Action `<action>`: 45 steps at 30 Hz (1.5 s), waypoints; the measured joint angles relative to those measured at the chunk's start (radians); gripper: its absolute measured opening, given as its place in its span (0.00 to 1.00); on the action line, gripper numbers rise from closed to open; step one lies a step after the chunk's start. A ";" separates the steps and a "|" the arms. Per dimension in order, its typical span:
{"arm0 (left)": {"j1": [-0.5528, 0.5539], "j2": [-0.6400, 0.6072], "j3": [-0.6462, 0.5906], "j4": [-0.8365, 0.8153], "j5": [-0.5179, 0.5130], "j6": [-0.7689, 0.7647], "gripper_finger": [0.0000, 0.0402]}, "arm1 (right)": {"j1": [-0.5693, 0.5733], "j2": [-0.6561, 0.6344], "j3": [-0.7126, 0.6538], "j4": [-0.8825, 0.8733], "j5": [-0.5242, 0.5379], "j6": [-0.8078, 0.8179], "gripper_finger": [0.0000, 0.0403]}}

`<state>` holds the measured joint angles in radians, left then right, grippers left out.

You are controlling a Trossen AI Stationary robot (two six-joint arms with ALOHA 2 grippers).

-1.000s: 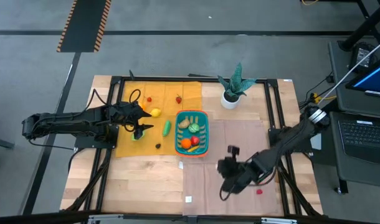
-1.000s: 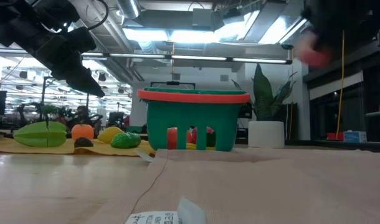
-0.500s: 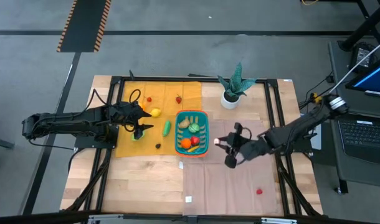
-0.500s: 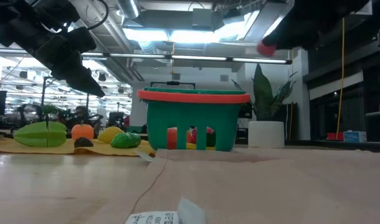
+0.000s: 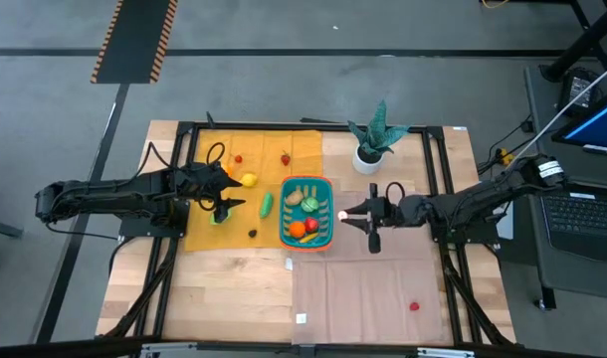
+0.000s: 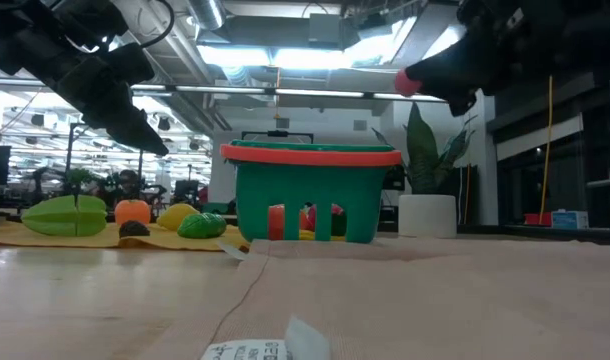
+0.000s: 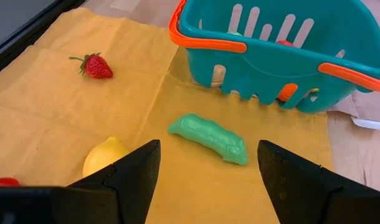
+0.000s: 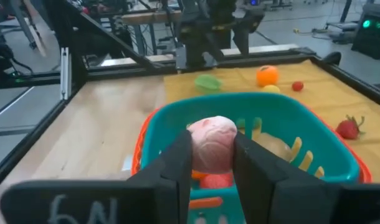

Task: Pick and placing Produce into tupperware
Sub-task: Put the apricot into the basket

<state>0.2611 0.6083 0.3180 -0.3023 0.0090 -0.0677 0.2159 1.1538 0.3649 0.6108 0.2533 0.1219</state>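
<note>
Looks like a robotics lab: concrete floor [image 5: 284, 85] with hazard-stripe tape [image 5: 134, 40], ceiling strip lights [image 6: 315, 55], computer workstation [image 5: 582, 199] beside the bench [image 5: 234, 298].

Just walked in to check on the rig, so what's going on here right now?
The robot is sorting toy produce into the teal basket. The right gripper is shut on a small pinkish-red piece and holds it in the air just by the basket's right edge, not yet dropped. A few pieces already lie inside. The left gripper hangs open over the yellow cloth, where a green pod, a lemon and a strawberry wait.
</note>
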 joint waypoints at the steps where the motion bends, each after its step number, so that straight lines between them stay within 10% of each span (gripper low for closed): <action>1: 0.000 0.000 0.000 0.000 0.000 0.000 0.65 | -0.012 0.000 0.000 0.003 -0.021 -0.008 0.24; 30: 0.000 0.000 0.000 -0.004 0.000 0.000 0.65 | -0.204 0.385 0.282 0.070 -0.271 -0.104 0.24; 45: -0.001 0.000 0.000 -0.005 0.000 0.010 0.65 | -0.221 0.441 0.521 -0.429 -0.321 -0.139 0.24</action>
<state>0.2604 0.6086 0.3180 -0.3074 0.0090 -0.0575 -0.0048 1.5944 0.8855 0.1822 -0.0674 -0.0174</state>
